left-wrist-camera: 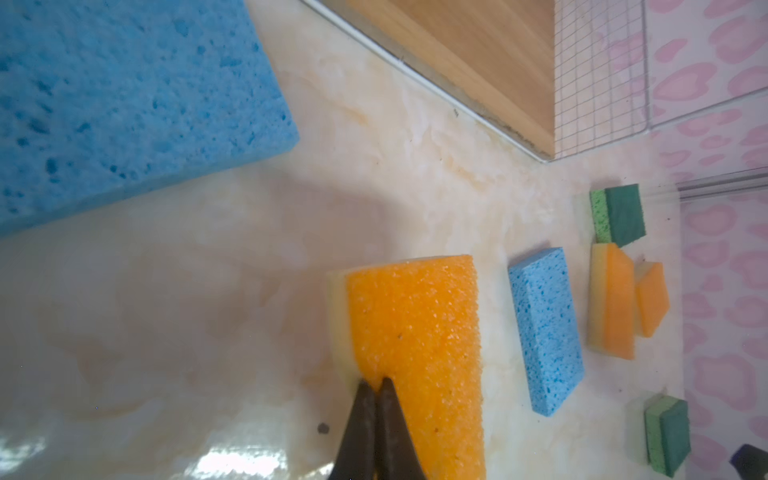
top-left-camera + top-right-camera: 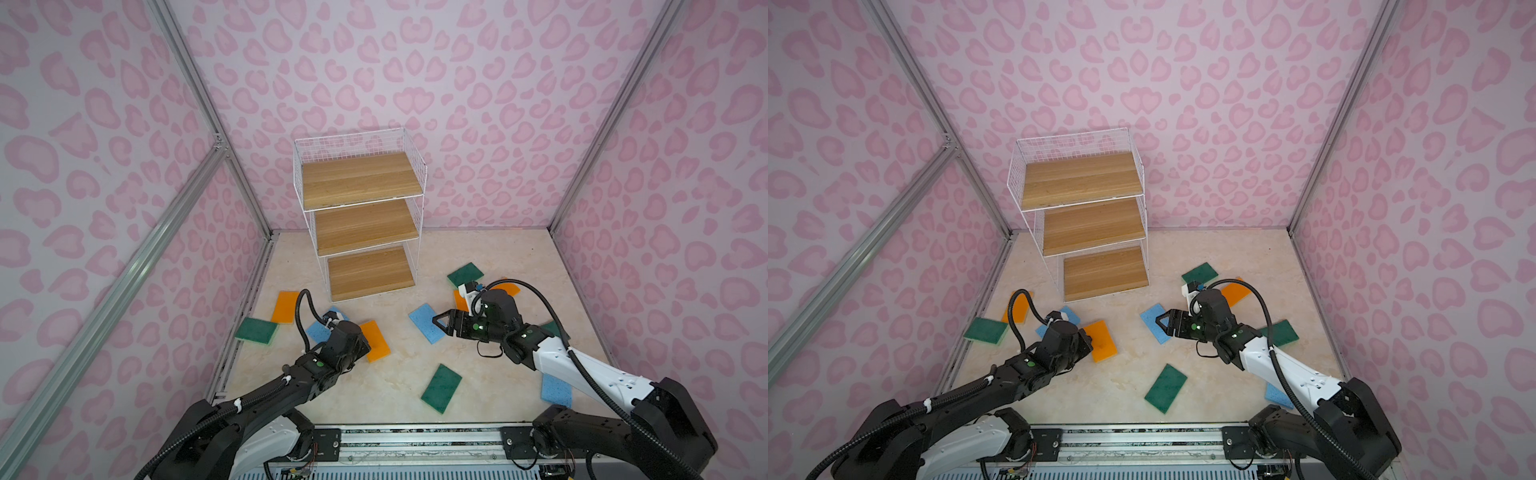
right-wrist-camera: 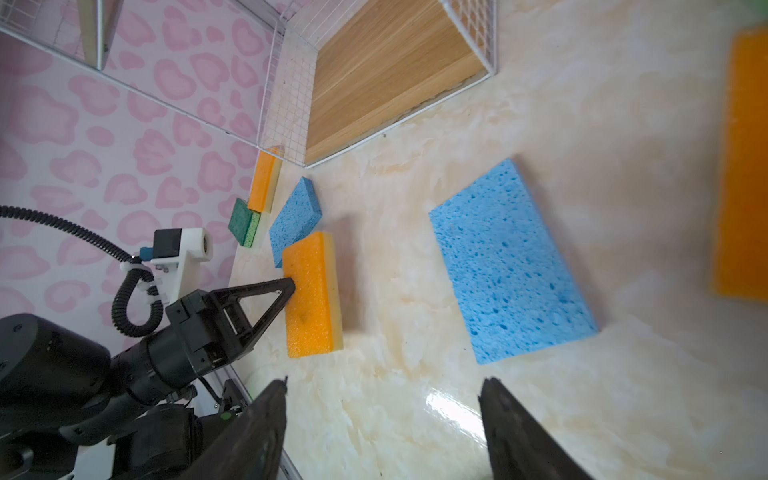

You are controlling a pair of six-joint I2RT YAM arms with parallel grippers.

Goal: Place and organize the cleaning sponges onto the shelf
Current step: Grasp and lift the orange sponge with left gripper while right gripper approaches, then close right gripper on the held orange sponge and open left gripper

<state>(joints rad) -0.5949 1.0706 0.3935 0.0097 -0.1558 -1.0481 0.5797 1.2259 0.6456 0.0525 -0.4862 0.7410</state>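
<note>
In both top views the shelf stands at the back of the desk, with the sponges scattered on the desk in front of it. The right claw hovers with its fingers apart over one end of a blue sponge.

In the left wrist view the left claw is pressed together. Its tips touch the edge of an orange sponge; whether they pinch it I cannot tell.

In the right wrist view nothing sits between the right claw's fingers, and the blue sponge lies flat just ahead.
</note>
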